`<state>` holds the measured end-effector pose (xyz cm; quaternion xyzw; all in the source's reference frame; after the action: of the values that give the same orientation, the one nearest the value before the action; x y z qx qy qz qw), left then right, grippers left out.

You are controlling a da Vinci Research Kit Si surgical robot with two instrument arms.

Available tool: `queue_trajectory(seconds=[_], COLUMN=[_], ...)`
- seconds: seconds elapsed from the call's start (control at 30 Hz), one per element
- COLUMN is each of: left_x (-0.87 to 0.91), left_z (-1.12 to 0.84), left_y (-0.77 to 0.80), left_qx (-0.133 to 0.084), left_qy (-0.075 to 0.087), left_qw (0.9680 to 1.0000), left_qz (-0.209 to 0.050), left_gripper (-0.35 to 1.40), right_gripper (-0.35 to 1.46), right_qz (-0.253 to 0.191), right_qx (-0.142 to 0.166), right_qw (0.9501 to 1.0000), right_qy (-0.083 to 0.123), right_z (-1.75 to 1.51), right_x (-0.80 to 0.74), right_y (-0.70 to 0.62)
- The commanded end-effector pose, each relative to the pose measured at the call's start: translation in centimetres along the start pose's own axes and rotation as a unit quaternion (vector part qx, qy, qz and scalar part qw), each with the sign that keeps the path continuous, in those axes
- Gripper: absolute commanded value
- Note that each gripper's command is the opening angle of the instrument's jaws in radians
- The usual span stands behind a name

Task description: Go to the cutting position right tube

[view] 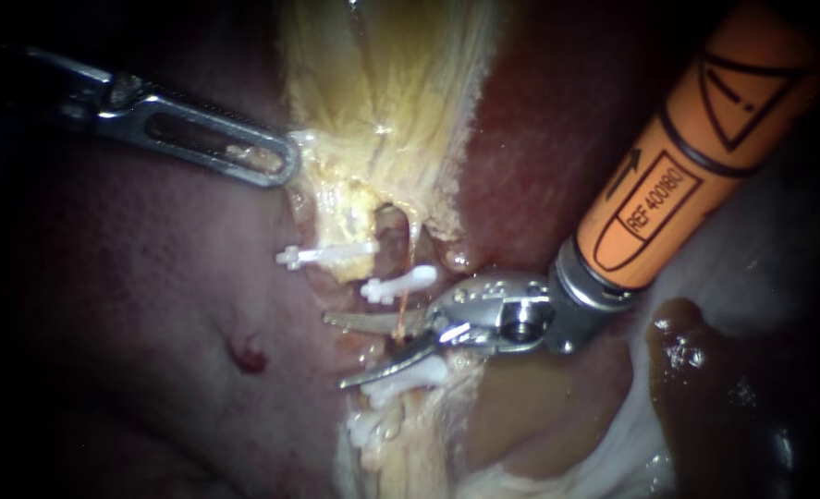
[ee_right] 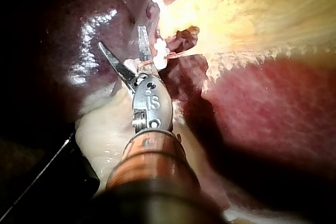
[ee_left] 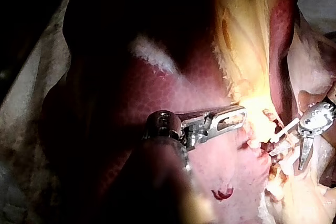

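My right instrument [view: 336,351], on an orange shaft, ends in two curved blades that stand open. A thin orange-brown tube [view: 400,314] runs down between the blades near their hinge. White clips sit on it above [view: 400,285] and below [view: 410,371] the blades; another clip [view: 326,254] lies further left on a second strand. My left instrument [view: 275,162] comes in from the upper left, its slotted jaws shut on the edge of the yellowish gallbladder [view: 382,92]. In the right wrist view the open blades [ee_right: 121,38] straddle the tube [ee_right: 176,54] beside a clip [ee_right: 160,59].
Dark red liver [view: 132,305] fills the left side, with a small bleeding spot [view: 248,356]. More liver [view: 539,139] lies right of the gallbladder. Brown fluid [view: 696,370] pools under the orange shaft, with pale tissue [view: 594,453] around it.
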<state>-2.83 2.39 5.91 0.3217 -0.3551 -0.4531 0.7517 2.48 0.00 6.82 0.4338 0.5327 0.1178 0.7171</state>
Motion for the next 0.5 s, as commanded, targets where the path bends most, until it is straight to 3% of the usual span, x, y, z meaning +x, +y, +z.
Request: queue_trajectory(seconds=[0.03, 0.5], left_x=[0.00, 0.00], left_z=[0.00, 0.00], left_y=[0.00, 0.00], left_qx=[0.000, 0.000], left_qy=[0.000, 0.000], left_qw=[1.0000, 1.0000], left_qz=[0.000, 0.000], left_gripper=[-0.35, -0.35], right_gripper=[1.44, 1.44], right_qz=[0.000, -0.002], right_qx=[0.001, 0.005], right_qw=[1.0000, 1.0000], right_qy=[-0.001, -0.002], right_z=[0.00, -0.01], right_x=[0.01, 0.01], right_y=[-0.01, -0.02])
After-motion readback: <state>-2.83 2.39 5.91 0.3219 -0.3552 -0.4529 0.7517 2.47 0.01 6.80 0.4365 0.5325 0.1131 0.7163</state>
